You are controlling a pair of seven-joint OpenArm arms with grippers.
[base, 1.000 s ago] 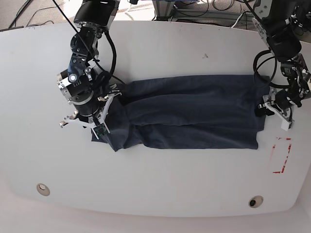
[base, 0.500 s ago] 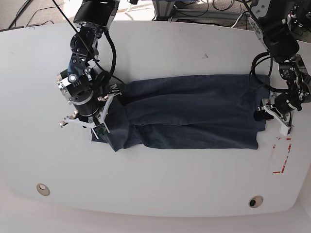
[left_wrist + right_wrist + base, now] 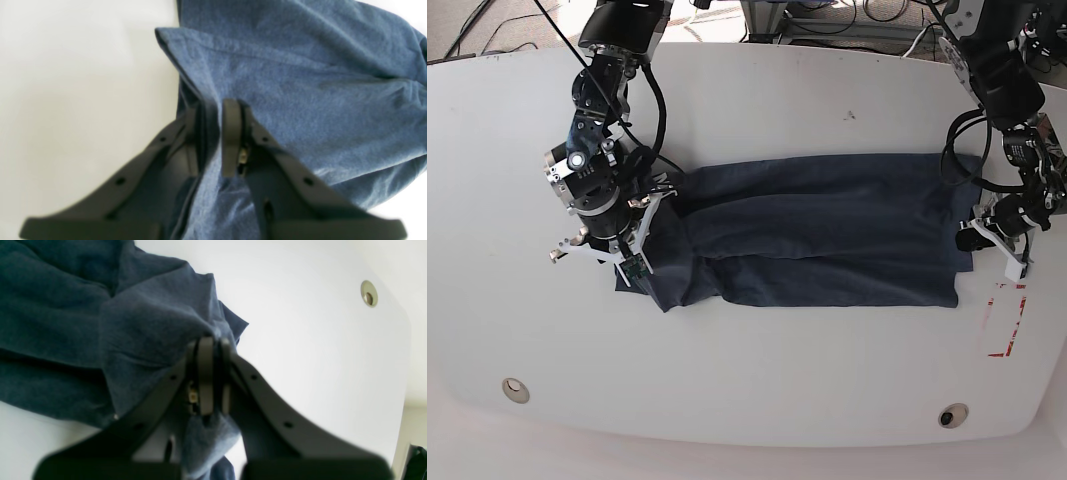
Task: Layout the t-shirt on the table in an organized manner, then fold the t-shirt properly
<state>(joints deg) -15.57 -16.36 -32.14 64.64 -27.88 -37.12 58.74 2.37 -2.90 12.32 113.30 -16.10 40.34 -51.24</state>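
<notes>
As the left gripper [image 3: 213, 133] narrowed onto the t-shirt [image 3: 817, 230] hem at three o'clock, the right gripper [image 3: 211, 373] held cloth at nine o'clock; folding could begin.

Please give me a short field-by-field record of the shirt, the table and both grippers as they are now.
shirt: dark navy, lying in a long folded band across the table, wrinkled
left gripper: jaws pinching a fold at the shirt's edge
right gripper: jaws shut on bunched cloth at the opposite end
table marks: red outline beside the shirt; two grommet holes along the near edge
</notes>
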